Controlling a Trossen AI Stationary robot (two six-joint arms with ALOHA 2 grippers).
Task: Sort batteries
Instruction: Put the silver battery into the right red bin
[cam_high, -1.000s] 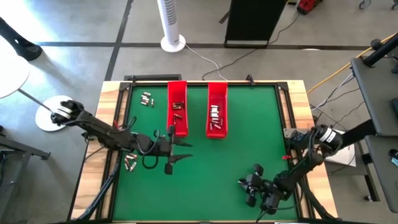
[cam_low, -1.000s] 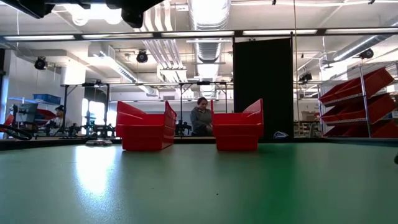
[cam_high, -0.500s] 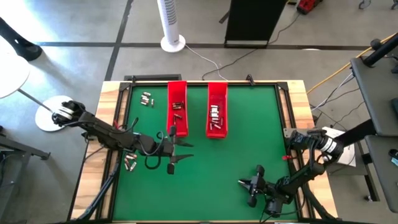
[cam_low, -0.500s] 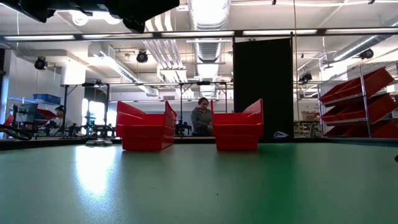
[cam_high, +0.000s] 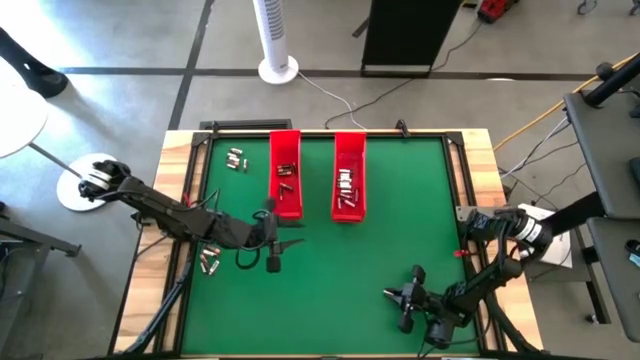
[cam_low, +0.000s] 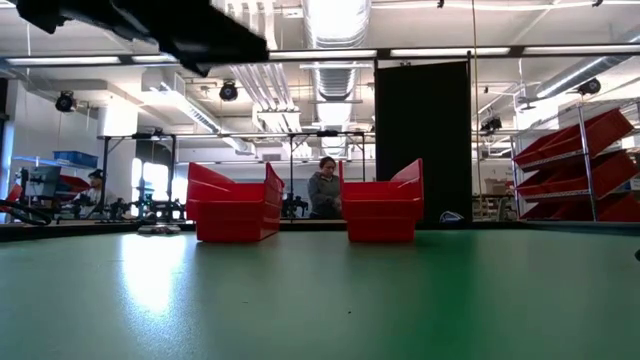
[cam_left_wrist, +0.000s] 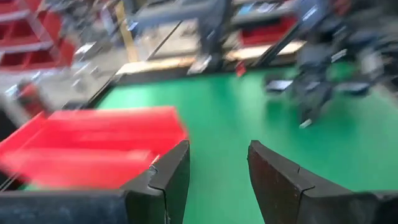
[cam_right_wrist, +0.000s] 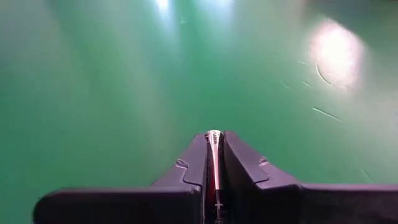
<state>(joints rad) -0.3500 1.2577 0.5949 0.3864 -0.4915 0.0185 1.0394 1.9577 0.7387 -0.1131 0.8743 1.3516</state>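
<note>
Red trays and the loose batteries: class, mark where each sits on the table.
Left red tray (cam_high: 285, 150): high view, bare floor near its far end.
Right red tray (cam_high: 349, 150): high view, bare floor.
Loose batteries (cam_high: 236, 158): high view, cluster middle.

My two arms are dark, slim and jointed, with black cables looping along them. Each hand, the left hand (cam_left_wrist: 217, 180) and the right hand (cam_right_wrist: 214, 168), has two matte black wedge-shaped fingers.

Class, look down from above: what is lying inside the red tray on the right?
Inside the right red tray, several small batteries lie clustered around its middle, with a few more nearer the near end. The low view shows only the tray's outer wall, so its contents are hidden there.
</note>
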